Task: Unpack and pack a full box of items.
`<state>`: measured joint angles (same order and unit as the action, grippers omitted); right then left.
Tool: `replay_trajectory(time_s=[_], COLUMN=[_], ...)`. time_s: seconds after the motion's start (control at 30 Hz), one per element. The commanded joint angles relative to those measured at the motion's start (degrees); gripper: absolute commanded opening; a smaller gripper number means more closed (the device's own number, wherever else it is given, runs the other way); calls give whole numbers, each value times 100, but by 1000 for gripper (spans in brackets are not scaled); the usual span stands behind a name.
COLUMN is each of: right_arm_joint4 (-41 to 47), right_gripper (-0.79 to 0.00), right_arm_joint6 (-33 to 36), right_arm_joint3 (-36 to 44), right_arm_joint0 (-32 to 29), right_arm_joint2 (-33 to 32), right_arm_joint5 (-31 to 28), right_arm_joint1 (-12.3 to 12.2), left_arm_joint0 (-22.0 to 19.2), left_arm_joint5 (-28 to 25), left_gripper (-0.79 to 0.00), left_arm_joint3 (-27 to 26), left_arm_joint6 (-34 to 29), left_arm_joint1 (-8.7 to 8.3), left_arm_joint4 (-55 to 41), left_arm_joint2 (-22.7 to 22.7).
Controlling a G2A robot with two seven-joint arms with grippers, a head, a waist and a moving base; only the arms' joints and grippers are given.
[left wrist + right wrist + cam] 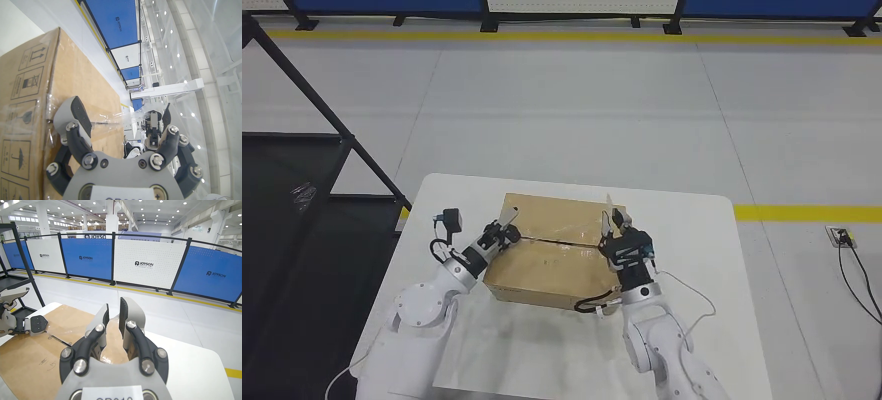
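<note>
A closed cardboard box (542, 250) (75, 75) (37, 351) sits in the middle of the white table (692, 230), with clear tape along its top seam. My left gripper (507, 232) (122, 106) (28, 308) is open at the box's left end, one pad (81, 113) resting on the top by the seam. My right gripper (614, 225) (114, 306) (154, 117) stands at the box's right end, its fingers nearly together on a lifted end of the clear tape (132, 113) (113, 321).
A black metal rack (302, 200) (19, 247) stands just left of the table. Blue and white fence panels (147, 264) close off the floor behind. The table has bare surface to the right (189, 361) and in front of the box.
</note>
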<state>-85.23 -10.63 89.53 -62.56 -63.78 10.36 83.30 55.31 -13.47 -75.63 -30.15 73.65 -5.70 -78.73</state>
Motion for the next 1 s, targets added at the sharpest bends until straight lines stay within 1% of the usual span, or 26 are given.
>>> replay_trajectory(time_s=[0.0,0.2,0.37,0.47,0.6,0.67,0.7,0.77,0.8,0.87,0.9,0.97], right_arm_joint4=[37,132,190,252,432,577,673,918,1052,1419,1636,1967], right_gripper=[-573,-545,-499,-486,-428,-419,-397,-268,-111,-28,0,0], right_arm_joint6=[-17,-29,10,-23,122,304,450,824,1030,1564,1897,2482], right_arm_joint3=[16,106,158,229,313,339,350,342,337,287,261,180], right_arm_joint0=[-42,-193,-271,-329,-321,-266,-220,-90,-16,148,262,471], right_arm_joint2=[-43,-186,-289,-340,-410,-435,-431,-448,-447,-441,-447,-453], right_arm_joint5=[14,-43,-105,-128,-369,-519,-649,-968,-1170,-1606,-1840,-2156], right_arm_joint1=[2,-4,-9,-8,-11,-9,-8,-8,-10,-11,-13,-17], left_arm_joint0=[2,-19,-65,-80,-81,-64,-53,-23,-7,30,43,57], left_arm_joint5=[4,42,62,60,65,57,50,40,30,25,28,34], left_gripper=[0,0,0,0,0,0,0,0,0,0,0,0], left_arm_joint3=[-10,-26,1,15,11,-21,-46,-91,-119,-155,-168,-175], left_arm_joint6=[8,7,47,62,83,114,130,162,180,200,199,210], left_arm_joint1=[0,10,23,24,20,19,17,12,10,2,0,-5], left_arm_joint4=[3,45,62,60,67,45,30,1,-20,-54,-66,-59], left_arm_joint2=[21,162,262,284,293,282,273,246,228,191,180,169])
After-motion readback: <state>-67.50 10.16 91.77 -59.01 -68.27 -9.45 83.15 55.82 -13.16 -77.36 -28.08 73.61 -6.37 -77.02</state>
